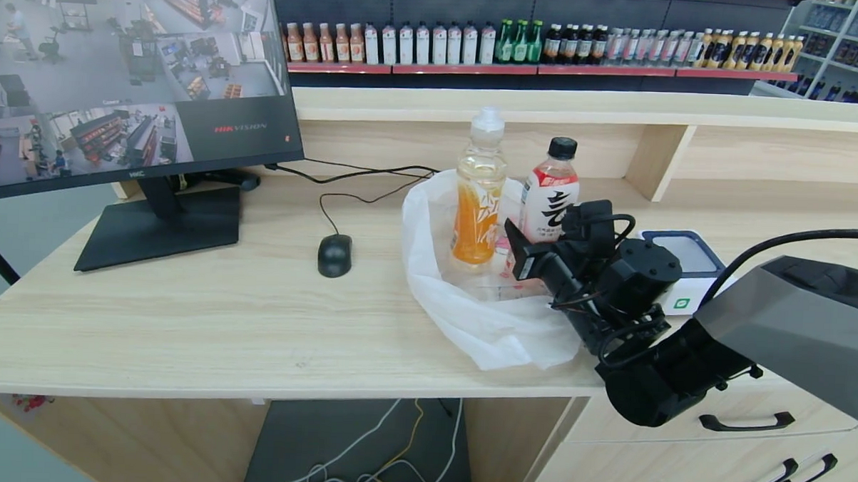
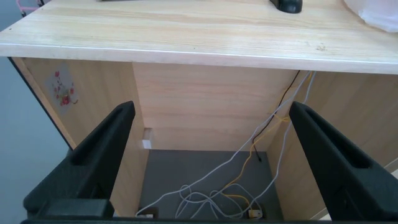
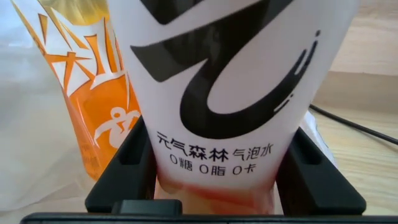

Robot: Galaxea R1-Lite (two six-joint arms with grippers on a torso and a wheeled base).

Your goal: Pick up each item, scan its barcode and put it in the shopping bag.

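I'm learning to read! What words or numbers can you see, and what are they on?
"元气森林 气泡水": on the white bottle.
"0糖 0脂 0卡": just below it, on the same label.
"HIKVISION": on the monitor.
Writing on the orange bottle: too stylised to read.
Labels on the shelf bottles: too small to read.

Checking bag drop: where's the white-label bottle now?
Head view, right of centre: the white-label bottle is held upright by the right gripper inside the open bag, just right of the orange bottle, scanner further right.
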